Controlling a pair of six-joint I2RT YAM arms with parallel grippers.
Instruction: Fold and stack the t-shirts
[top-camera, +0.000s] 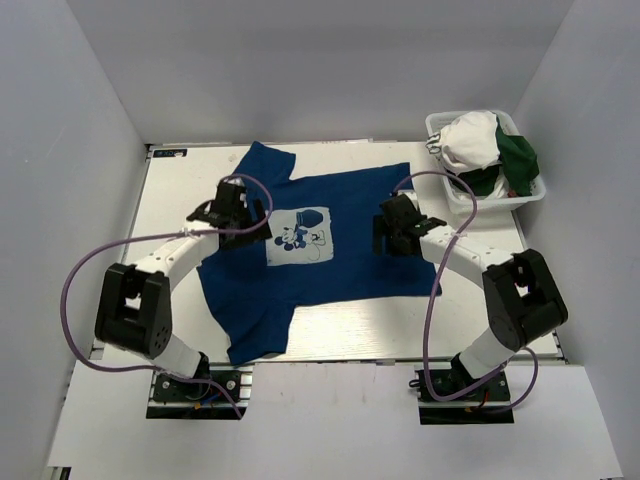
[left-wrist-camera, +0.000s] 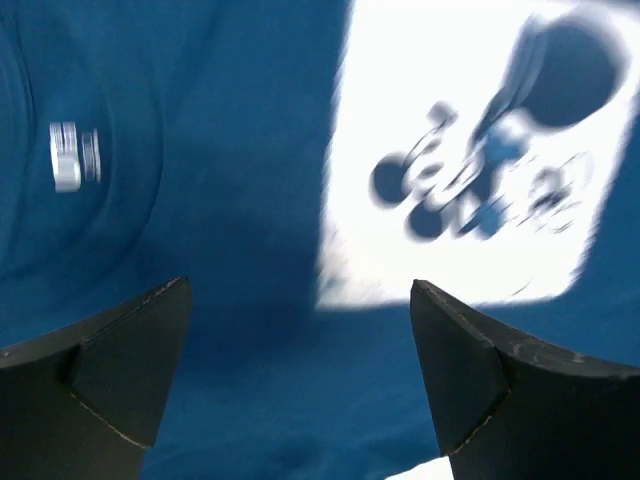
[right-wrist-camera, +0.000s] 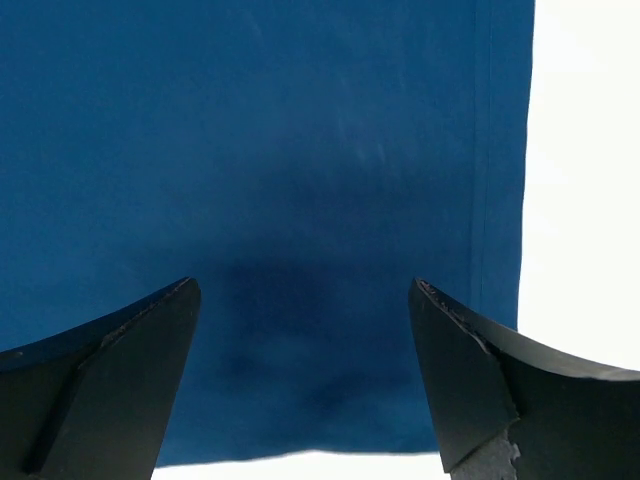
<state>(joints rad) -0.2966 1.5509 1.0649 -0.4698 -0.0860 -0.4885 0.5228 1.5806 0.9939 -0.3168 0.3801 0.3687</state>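
both arms bent inward over the royal blue t-shirt (top-camera: 345, 265)
left pincer (top-camera: 245, 212) and right pincer (top-camera: 390, 225) gape wide, holding nothing, above it; it lies spread flat on the table (top-camera: 350, 325) at frame centre.

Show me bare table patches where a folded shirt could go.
Widest bare patch of the white table: the near strip between the royal blue t-shirt and the near edge. A narrower one runs along the far edge, left of the white plastic mesh basket. Crowded: the middle, under the shirt; the right side, under the right arm.
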